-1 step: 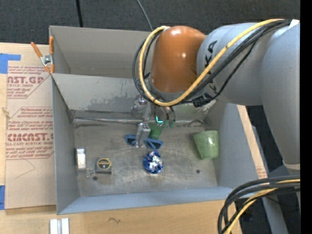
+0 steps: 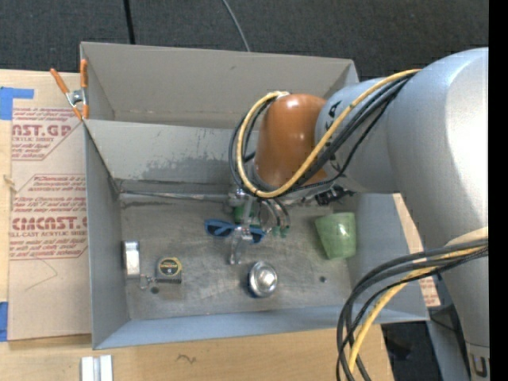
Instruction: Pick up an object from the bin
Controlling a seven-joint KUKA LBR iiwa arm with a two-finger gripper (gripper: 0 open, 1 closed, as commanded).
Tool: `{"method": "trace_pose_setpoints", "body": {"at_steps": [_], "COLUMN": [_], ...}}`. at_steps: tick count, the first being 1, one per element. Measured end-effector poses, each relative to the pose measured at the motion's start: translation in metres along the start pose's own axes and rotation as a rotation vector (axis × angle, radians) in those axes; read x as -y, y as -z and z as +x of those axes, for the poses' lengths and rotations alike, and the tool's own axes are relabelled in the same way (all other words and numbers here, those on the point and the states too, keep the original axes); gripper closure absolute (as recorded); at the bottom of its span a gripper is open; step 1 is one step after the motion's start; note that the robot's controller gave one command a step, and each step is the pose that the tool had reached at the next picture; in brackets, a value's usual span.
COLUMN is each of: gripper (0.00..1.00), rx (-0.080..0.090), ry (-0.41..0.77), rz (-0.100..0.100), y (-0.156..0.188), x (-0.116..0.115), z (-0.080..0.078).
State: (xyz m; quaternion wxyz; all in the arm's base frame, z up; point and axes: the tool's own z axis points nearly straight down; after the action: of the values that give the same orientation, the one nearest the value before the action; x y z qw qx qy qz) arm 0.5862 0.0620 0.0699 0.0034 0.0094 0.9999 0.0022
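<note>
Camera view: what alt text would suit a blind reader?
A robot arm's gripper hangs low over the middle of a grey metal bin, beside a small blue thing. A green block, a shiny round piece and a tape measure lie nearby.

The grey metal bin [image 2: 103, 213] holds 5 loose things that can be counted, 1 of each kind: 1 pale green translucent block [image 2: 335, 235], 1 shiny silver round piece [image 2: 262, 279], 1 small yellow-and-black tape measure [image 2: 167, 268], 1 small white-and-silver piece [image 2: 131, 258] and 1 blue plastic piece [image 2: 221, 228] — what this last one is cannot be told.
</note>
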Motion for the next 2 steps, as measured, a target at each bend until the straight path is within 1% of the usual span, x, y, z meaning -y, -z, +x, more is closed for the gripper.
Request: {"method": "trace_pose_setpoints", "body": {"at_steps": [1, 2], "gripper": [0.0, 0.0], "rx": [-0.003, -0.003], "ry": [-0.032, -0.03], "rz": [0.003, 0.003], "y": [0.032, 0.048], "x": [-0.003, -0.003], "z": [0.005, 0.005]}}
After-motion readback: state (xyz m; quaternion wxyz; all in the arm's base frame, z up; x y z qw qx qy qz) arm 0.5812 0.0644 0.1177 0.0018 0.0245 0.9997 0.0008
